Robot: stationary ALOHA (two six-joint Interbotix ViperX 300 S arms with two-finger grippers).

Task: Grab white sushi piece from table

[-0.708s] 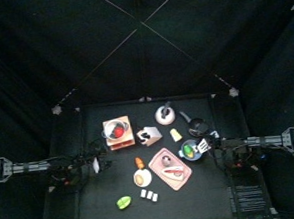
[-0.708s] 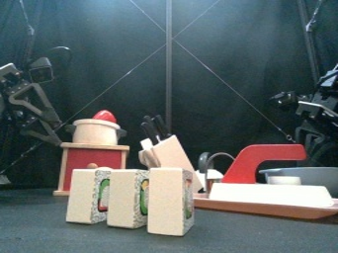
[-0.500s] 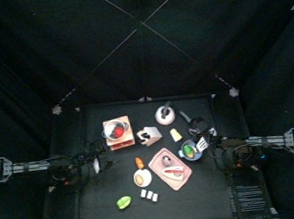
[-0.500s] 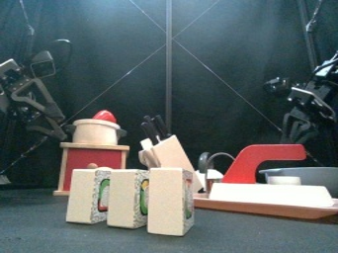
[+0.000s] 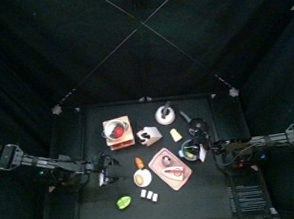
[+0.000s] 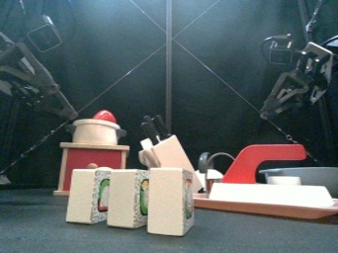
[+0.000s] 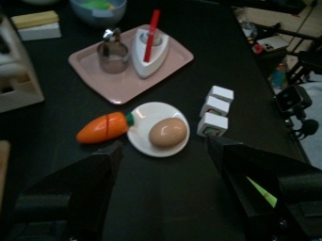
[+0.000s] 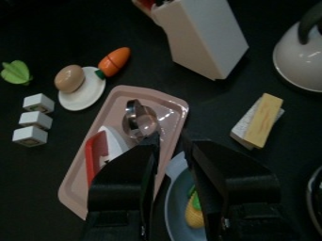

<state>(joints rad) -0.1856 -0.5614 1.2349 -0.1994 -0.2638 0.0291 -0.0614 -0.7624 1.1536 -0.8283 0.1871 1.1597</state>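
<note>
Three white sushi pieces [image 6: 128,198] with green centres stand in a row near the table's [image 5: 82,130] front edge. They show small in the top view [image 5: 149,195]. In the left wrist view the same sushi pieces [image 7: 217,108] lie beyond my left gripper [image 7: 164,179], whose jaws stand wide open and empty above the table. The left gripper [image 5: 106,169] hovers left of the egg plate. My right gripper [image 8: 172,165] hangs over the blue pan with a narrow gap between its jaws and nothing in them. The sushi row [image 8: 32,120] is far off to its side.
A pink tray [image 7: 132,61] carries a red-handled iron and a metal piece. A plate with an egg [image 7: 161,132] and a carrot [image 7: 101,129] lie beside the sushi. A white knife block [image 8: 208,38], cheese wedge [image 8: 258,120], kettle [image 5: 167,112] and red stove with pot [image 5: 117,132] stand further back.
Both arms have lifted higher and reached in towards the table's middle. The left gripper now hangs near the egg plate and the right one over the blue pan.
</note>
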